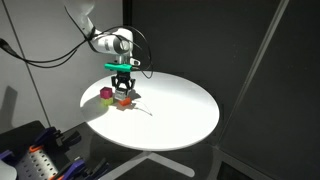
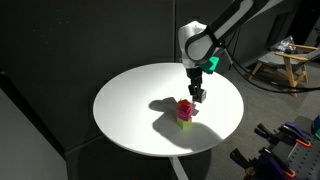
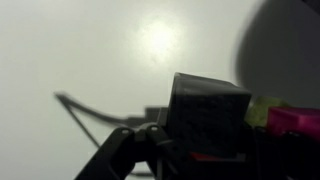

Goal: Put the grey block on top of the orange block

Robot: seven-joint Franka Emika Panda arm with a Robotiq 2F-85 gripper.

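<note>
Hovering near the edge of the round white counter (image 1: 185, 125), my pincer (image 1: 123, 88) is clamped on the grey block (image 3: 205, 112). A sliver of the orange block (image 3: 215, 157) shows below it in my wrist view; whether they touch I cannot tell. The magenta cube (image 3: 295, 121) and the yellow-green block (image 3: 262, 108) sit just beside.

I judge the step to be placing: move across over the orange block, then descend, square grey over orange, and let go only once it is seated, without nudging the neighbours.

Grey is a cube and has no long axis. It hangs level, one flat face turned toward my wrist camera.
</note>
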